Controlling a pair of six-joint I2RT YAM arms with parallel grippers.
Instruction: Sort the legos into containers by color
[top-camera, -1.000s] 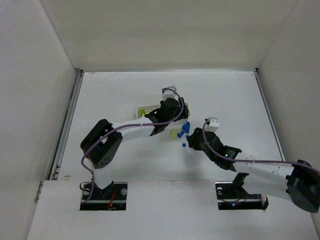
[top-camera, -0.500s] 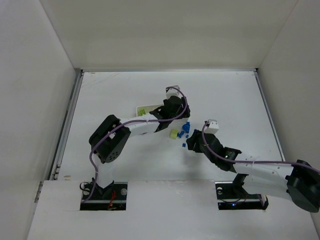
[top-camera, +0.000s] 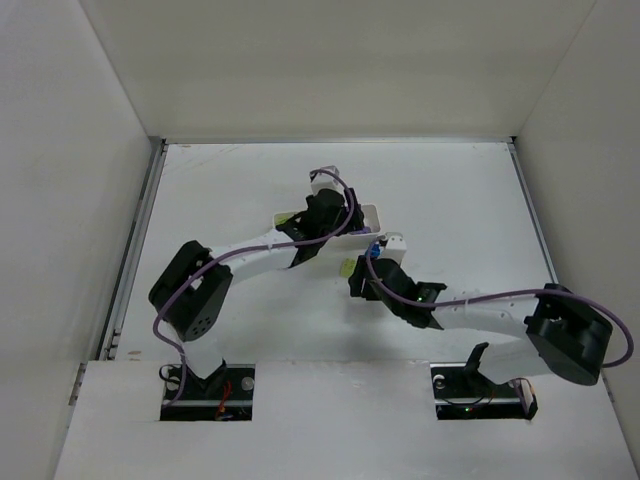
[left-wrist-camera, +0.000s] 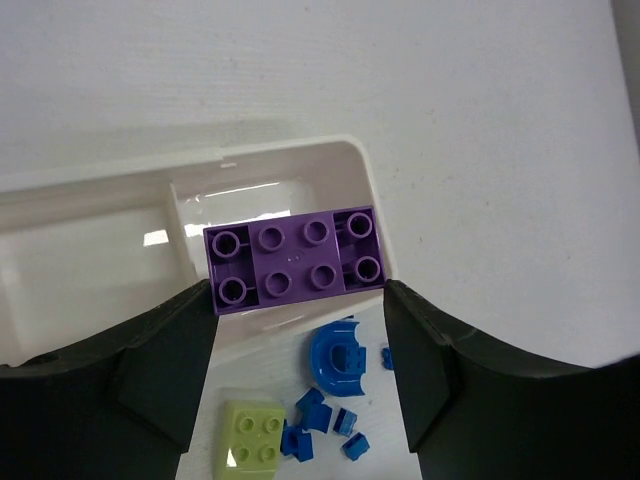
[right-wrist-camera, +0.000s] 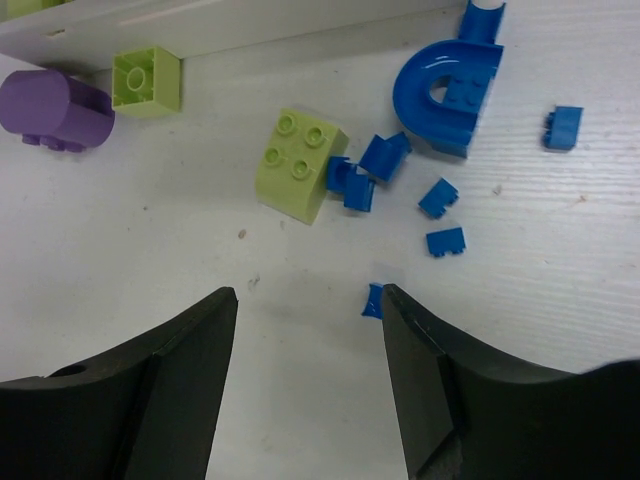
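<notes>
A purple two-by-four brick (left-wrist-camera: 295, 262) hangs over the right end compartment of the white tray (left-wrist-camera: 270, 150), with my left gripper (left-wrist-camera: 298, 295) shut on its two ends. From above, that gripper (top-camera: 325, 215) covers the middle of the tray (top-camera: 372, 213). On the table just in front lie a blue arch (right-wrist-camera: 450, 95), several small blue pieces (right-wrist-camera: 440, 197), a lime two-by-two brick (right-wrist-camera: 298, 165), a smaller lime brick (right-wrist-camera: 146, 80) and a purple round piece (right-wrist-camera: 55, 110). My right gripper (right-wrist-camera: 308, 300) is open over bare table, and one tiny blue piece (right-wrist-camera: 372, 300) touches its right fingertip.
The tray's long front wall (right-wrist-camera: 250, 25) runs along the top of the right wrist view. Both arms crowd close together near the pile (top-camera: 360, 262). White walls enclose the table on the left, right and far sides.
My left gripper has moved slightly left and back above the tray. My right gripper has moved left, closer to the pile.
</notes>
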